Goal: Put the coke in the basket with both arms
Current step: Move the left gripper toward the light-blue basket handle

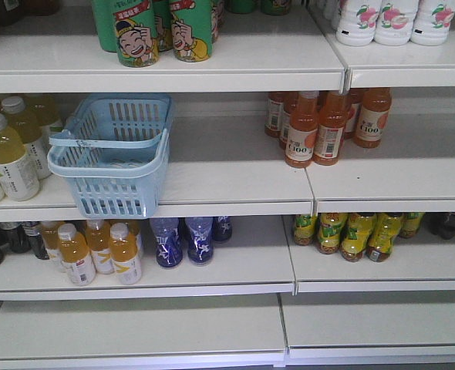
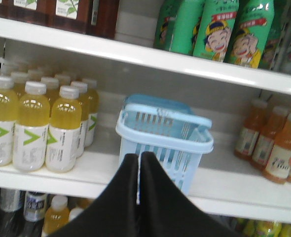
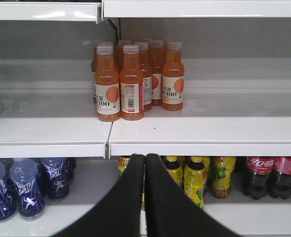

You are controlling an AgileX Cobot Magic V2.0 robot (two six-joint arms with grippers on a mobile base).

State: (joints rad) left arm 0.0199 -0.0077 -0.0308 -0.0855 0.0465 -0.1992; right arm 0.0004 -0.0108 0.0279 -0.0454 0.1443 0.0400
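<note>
Orange btls (image 3: 120, 84) read "C100"; dark cola btls (image 3: 260, 175) prob. Coca-Cola labels.

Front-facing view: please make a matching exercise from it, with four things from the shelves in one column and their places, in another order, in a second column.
Things
1. basket
2. orange bottles
3. green cartoon-face drinks
4. dark blue bottles

Places
A. shelf below the middle one
B. top shelf
C. middle shelf, left part
D. middle shelf, right of centre

Pairs: 1-C, 2-D, 3-B, 4-A.
</note>
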